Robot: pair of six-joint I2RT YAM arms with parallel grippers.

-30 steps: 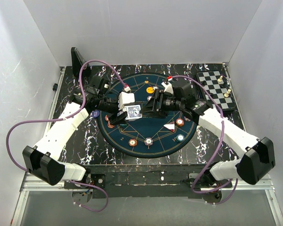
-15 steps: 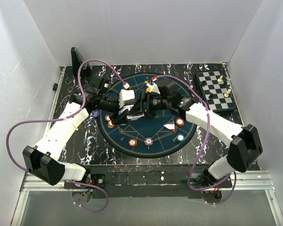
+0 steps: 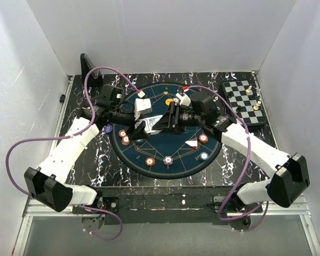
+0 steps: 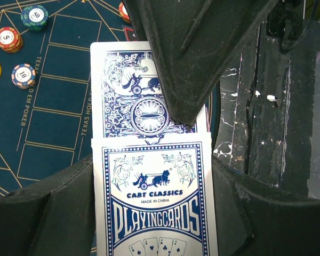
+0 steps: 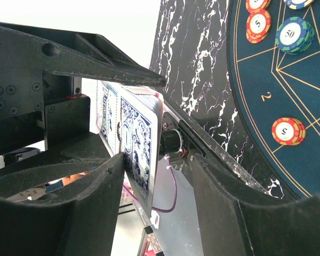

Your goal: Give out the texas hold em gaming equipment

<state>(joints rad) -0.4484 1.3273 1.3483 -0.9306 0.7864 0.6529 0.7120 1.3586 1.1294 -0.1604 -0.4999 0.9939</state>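
The left gripper (image 3: 141, 129) is clamped on the pack (image 4: 154, 213), holding it off the mat (image 3: 176, 154) with its open end turned toward the other arm. I'd guess that is so cards can be drawn out. A thick stack of blue-backed cards (image 4: 122, 90) sticks out of the pack's mouth. The right gripper (image 3: 161, 124) has its jaws apart, straddling that stack. One finger (image 4: 186, 53) lies over the top card's back, and its own wrist view shows a clear gap on the other side, so the stack is not pinched yet.

Both arms reach in from the near corners, elbows out. Their wrists are levelled so the two grippers meet nose to nose, just toward 9 o'clock of the mat's middle.

Chips (image 3: 202, 138) sit in small stacks round the mat at 4, 6 and 9 o'clock, and the triangle marker (image 3: 192, 143) lies at 4. That looks like seats partly set up, with the cards not yet dealt.
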